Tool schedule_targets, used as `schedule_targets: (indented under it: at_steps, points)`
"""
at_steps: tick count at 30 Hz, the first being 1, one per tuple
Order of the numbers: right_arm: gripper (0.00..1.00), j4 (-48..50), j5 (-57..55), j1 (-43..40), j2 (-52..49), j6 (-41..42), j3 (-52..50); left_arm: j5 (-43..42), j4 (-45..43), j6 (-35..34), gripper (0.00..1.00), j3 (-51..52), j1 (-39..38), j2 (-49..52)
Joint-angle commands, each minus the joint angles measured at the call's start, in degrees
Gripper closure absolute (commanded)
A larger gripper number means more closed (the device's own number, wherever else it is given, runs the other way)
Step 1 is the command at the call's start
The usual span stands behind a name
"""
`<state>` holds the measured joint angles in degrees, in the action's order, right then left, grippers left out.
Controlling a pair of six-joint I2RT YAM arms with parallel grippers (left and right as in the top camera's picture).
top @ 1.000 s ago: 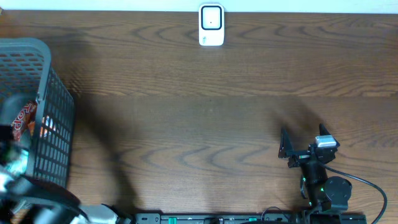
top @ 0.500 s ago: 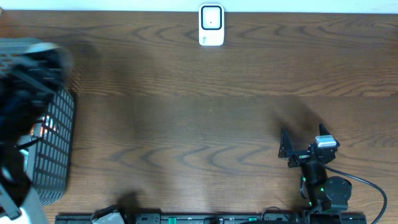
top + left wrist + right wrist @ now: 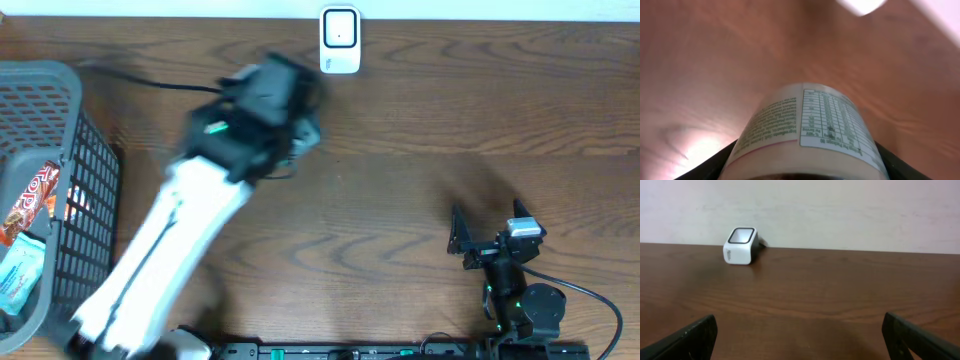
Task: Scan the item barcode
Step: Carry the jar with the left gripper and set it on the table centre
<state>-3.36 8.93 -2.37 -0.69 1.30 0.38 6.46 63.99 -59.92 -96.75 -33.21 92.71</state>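
Basket [image 3: 95,200] holds brown packet [image 3: 30,200], blue packet [image 3: 15,278]; left hand [image 3: 801,172] grips bottle [image 3: 810,125].

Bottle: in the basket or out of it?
Out: the left gripper holds the bottle over bare table, apart from the basket at the left edge.

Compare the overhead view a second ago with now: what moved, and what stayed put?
The left arm swung from the basket at the table's left edge across toward the scanner at the far side. Its left gripper now holds a labelled container. The right gripper stayed open in place; the scanner and basket did not move.
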Motion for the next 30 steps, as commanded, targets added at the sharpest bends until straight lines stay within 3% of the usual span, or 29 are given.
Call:
schedule_targets:
  at_steps: [1, 10, 19, 22, 24, 27, 30]
  points:
    - [0.01, -0.24, -0.26, 0.22, 0.31, 0.81, -0.04, 6.21, -0.52, -13.53, 0.34, -0.31, -3.06, 6.51]
    - [0.01, -0.24, -0.26, 0.22, 0.31, 0.81, -0.04, 0.24, -2.69, -28.15, 0.33, -0.31, -6.97, 23.80]
    - [0.01, -0.24, -0.26, 0.22, 0.31, 0.79, -0.04, -9.99, -11.72, -28.92, 0.32, -0.28, -7.58, 31.65]
    - [0.01, -0.24, -0.26, 0.22, 0.31, 0.81, -0.04, -9.70, -11.65, -28.96, 0.21, -0.26, -7.58, 31.65]
    - [0.01, -0.24, -0.26, 0.22, 0.31, 0.79, -0.04, -9.70, -11.58, -28.92, 0.05, -0.26, -7.52, 31.61]
    - [0.01, -0.24, -0.26, 0.22, 0.31, 0.81, -0.04, -9.70, -11.63, -27.96, 0.02, -0.39, -7.41, 31.04]
    - [0.01, -0.24, -0.26, 0.22, 0.31, 0.81, -0.04, -8.46, -11.63, -22.49, 0.02, -2.08, -7.04, 28.13]
